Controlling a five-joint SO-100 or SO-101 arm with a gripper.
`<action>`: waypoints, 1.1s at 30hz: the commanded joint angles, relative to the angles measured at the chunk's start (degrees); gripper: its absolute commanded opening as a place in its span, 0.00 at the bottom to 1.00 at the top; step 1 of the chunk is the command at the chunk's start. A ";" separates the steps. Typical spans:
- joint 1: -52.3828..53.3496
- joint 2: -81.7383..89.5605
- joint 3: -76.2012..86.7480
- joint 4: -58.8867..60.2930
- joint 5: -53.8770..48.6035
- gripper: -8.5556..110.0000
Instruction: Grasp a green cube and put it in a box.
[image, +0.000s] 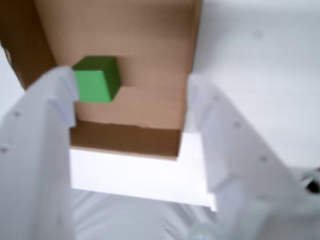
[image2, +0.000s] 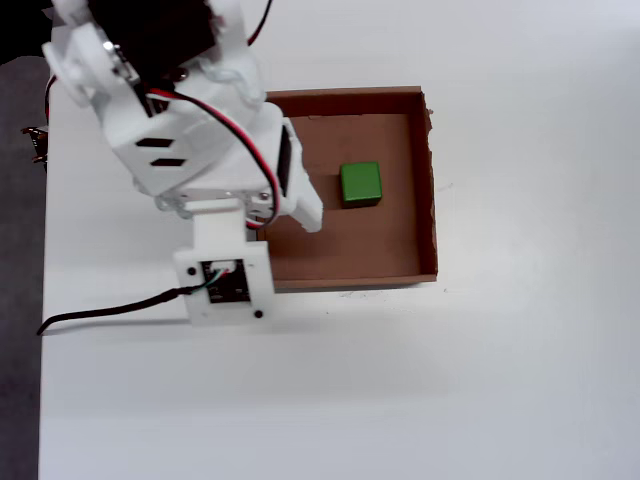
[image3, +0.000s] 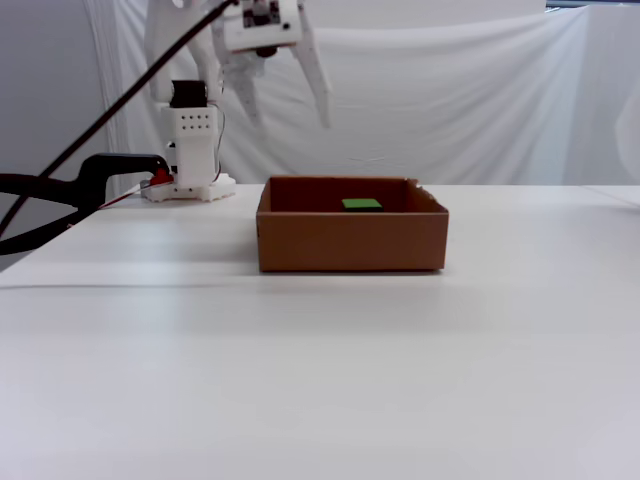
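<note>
In the fixed view we see the gripper (image3: 288, 105) hanging high above the table (image3: 320, 360), its two white fingers (image3: 313, 75) spread wide apart and holding nothing. It sits at about eleven o'clock from the box (image3: 350, 240), well clear of the box's rim.

The green cube (image3: 361, 204) lies inside the box, resting on the floor; only its top shows over the front wall from this side.

Looking down in the overhead view, we find the green cube (image2: 360, 184) flat on the brown floor, a little toward twelve o'clock from the centre of the box (image2: 430, 180), apart from every wall. The arm (image2: 190, 130) covers the box's nine o'clock edge, and one white fingertip (image2: 305, 212) reaches over the floor at about eight o'clock from the cube, near it; we cannot tell from above how high it hangs.

In the wrist view the spread fingers (image: 40, 150) frame the box (image: 130, 140) from either side. The green cube (image: 96, 80) sits at about ten o'clock in that picture, just beside the tip of the left-hand finger, which overlaps its edge. The picture is blurred.

A black cable (image2: 110, 310) trails off the arm toward nine o'clock in the overhead view.
</note>
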 joint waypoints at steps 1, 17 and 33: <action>4.75 7.03 2.20 -0.09 -3.96 0.30; 17.23 38.14 39.81 -6.50 -16.17 0.29; 20.92 76.11 68.12 5.54 -20.92 0.29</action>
